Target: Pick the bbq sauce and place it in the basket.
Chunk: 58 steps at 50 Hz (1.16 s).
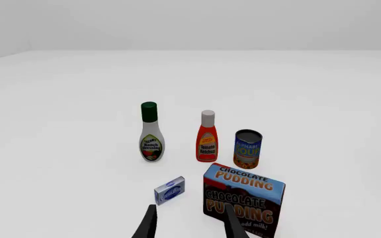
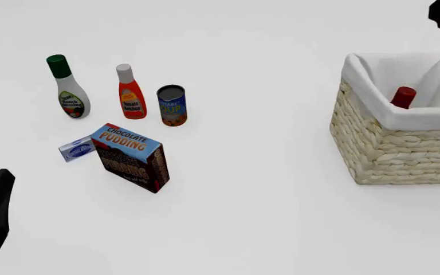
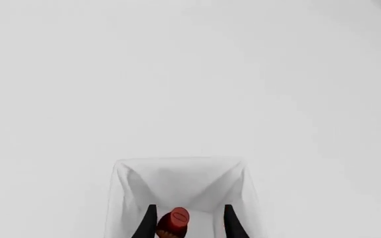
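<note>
The front view is showing the bbq sauce (image 2: 403, 97) sitting inside the basket (image 2: 392, 149), only its red cap and dark neck peeking over the white lining at about three o'clock in that picture. The right wrist view is giving what the front view cannot: the right gripper (image 3: 184, 220) is hanging above the basket (image 3: 121, 198), its dark fingers (image 3: 147, 223) spread apart on either side of the bottle (image 3: 172, 223), with a wide gap showing by the right finger and none by the left, so the bottle is lying between them and seemingly not clamped. In the front view only a dark piece of the right arm is poking in at one o'clock.

The left gripper (image 1: 187, 225) is standing parted and holding nothing, pointing toward the pudding box (image 1: 245, 198), with the ranch bottle (image 1: 151, 134) at ten o'clock beyond.
</note>
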Tool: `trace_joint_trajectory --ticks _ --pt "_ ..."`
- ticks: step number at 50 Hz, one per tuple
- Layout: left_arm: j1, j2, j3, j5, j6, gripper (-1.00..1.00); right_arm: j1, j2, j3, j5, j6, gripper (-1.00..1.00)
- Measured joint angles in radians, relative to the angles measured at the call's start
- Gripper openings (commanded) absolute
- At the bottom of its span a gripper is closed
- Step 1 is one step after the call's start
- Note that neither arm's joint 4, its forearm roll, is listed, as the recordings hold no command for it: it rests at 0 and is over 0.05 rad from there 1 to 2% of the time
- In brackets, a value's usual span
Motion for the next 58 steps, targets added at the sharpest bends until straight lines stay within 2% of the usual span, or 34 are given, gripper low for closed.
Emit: trace_joint_trajectory --ticks 29,58 --pt "0.000 0.000 0.000 0.000 0.000 1.00 0.020 -0.104 -0.013 0.033 0.058 1.00" --pt "0.000 0.000 0.000 0.000 0.000 1.00 0.003 -0.226 0.071 0.011 0.160 1.00"
